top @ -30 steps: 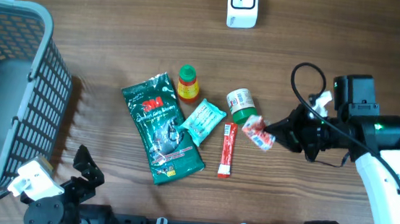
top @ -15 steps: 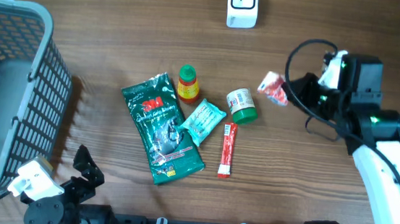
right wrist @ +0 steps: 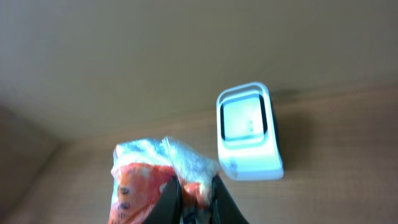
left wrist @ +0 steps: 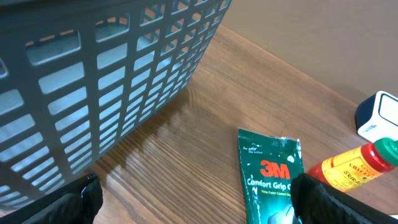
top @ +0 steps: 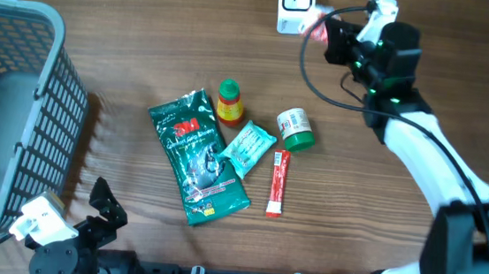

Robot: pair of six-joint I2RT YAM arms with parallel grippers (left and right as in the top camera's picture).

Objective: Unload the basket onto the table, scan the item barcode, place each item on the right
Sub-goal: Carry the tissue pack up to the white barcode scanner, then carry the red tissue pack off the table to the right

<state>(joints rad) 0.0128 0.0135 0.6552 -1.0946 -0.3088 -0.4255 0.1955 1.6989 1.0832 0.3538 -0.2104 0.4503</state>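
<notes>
The right hand (right wrist: 193, 194) is pinched narrow on one edge of a small red-and-white sachet (right wrist: 152, 171). It holds the sachet in the air just in front of the white scanner (right wrist: 249, 130), which stands at the far edge of the worktop (top: 104, 18). The sachet looks like thin, crinkly film: very light, soft, and likely to flop or curl beyond the fingertips, so its printed face may not sit flat to the scanner window. The sealed edge seems the best place to grip, being the stiffest part and leaving both faces uncovered. The wrist view is blurred, so I cannot tell which side carries the barcode; it may need turning toward the window. The left hand (left wrist: 196, 190) is spread wide and empty, raised beside the grey basket (left wrist: 93, 74), well apart from the scanner
</notes>
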